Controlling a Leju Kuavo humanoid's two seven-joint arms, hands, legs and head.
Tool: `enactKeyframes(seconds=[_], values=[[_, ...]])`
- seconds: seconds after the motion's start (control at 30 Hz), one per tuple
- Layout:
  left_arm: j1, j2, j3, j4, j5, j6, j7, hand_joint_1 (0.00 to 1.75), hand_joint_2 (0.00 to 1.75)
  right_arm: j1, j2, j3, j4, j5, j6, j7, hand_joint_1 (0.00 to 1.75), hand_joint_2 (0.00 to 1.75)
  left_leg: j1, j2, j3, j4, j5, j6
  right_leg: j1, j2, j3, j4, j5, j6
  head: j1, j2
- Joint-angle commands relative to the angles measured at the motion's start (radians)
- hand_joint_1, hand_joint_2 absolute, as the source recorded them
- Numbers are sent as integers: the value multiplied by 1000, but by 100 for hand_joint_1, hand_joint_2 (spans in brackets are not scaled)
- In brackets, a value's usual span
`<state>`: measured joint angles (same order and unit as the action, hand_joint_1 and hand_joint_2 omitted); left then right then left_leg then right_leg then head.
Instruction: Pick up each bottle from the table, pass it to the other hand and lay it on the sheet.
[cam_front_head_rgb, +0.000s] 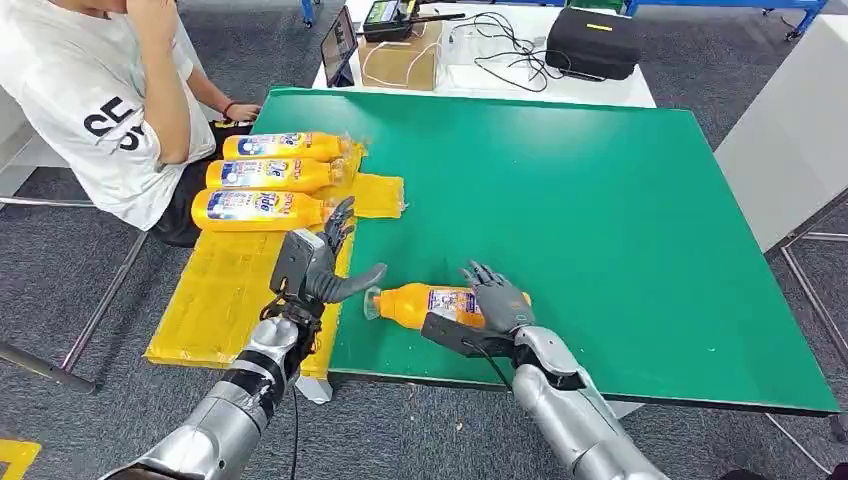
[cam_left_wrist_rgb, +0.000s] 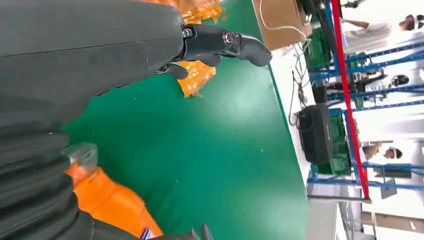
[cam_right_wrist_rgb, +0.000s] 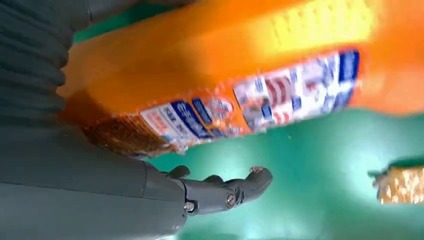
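Observation:
An orange bottle (cam_front_head_rgb: 425, 304) with a clear cap lies on its side on the green table (cam_front_head_rgb: 600, 200) near the front edge, cap toward the yellow sheet (cam_front_head_rgb: 215, 300). My right hand (cam_front_head_rgb: 497, 297) lies over the bottle's (cam_right_wrist_rgb: 225, 65) base end, fingers draped across it; they stretch out past the bottle's far side. My left hand (cam_front_head_rgb: 325, 262) hovers open at the sheet's edge, thumb (cam_front_head_rgb: 358, 281) pointing at the cap (cam_left_wrist_rgb: 82, 154). Three like bottles (cam_front_head_rgb: 262, 175) lie side by side on the sheet's far end.
A person in a white shirt (cam_front_head_rgb: 95, 110) sits at the left beside the sheet. Behind the green table stand a cardboard box (cam_front_head_rgb: 400, 55), cables and a black case (cam_front_head_rgb: 592, 42). A white cabinet (cam_front_head_rgb: 790, 130) flanks the right.

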<state>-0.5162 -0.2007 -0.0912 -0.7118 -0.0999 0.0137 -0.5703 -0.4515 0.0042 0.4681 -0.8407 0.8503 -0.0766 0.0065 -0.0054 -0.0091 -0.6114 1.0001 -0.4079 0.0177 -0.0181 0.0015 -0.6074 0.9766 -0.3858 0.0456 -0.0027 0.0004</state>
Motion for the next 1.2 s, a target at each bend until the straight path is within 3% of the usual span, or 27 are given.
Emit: enactKeyframes(seconds=[0.03, 0.5, 0.6, 0.73, 0.77, 0.93, 1.2], values=[[-38, -3, 22, 69, -18, -2, -20, 0, 175, -72, -72, 108, 189, 5, 101, -4, 175, 175, 1, -2, 2, 0, 0, -1, 1, -3, 3, -1, 0, -1, 0, 0], [-58, -8, 28, 96, -22, -22, -21, 0, 175, -124, -106, 164, 242, 3, 168, -28, 175, 175, 2, -4, 2, 0, 3, 1, 2, -4, 4, -2, 2, -2, 0, 0], [-55, -5, 36, 88, -20, -23, -22, 0, 175, -97, -75, 102, 188, -76, 76, -46, 175, 175, 1, -3, 2, 0, 3, 1, 1, -3, 3, -2, 3, -2, 0, 0], [-54, -4, 36, 85, -20, -23, -22, 0, 175, -95, -64, 104, 182, -74, 71, -37, 175, 175, 2, -2, 2, 0, 2, 0, 2, -3, 3, -1, 2, -3, 0, 0], [-48, -6, 36, 72, -18, -14, -23, 0, 175, -59, -28, 16, 129, -146, -52, -71, 175, 175, 1, -1, 2, 0, 2, 1, 1, -1, 3, -1, 3, -2, 0, 0], [-70, -16, 16, 93, 22, -23, 22, 0, 175, 43, 114, -154, -79, -343, -293, -191, 175, 175, 2, 0, 1, 0, 2, 0, 3, -1, 2, 0, 2, -3, 0, 0], [-74, -12, 2, 95, 94, -66, 59, 0, 175, 86, 163, -187, -145, -481, -357, -290, 175, 175, 1, 1, -5, 0, 2, 0, 2, -2, -5, 1, 2, -2, 0, 0]])
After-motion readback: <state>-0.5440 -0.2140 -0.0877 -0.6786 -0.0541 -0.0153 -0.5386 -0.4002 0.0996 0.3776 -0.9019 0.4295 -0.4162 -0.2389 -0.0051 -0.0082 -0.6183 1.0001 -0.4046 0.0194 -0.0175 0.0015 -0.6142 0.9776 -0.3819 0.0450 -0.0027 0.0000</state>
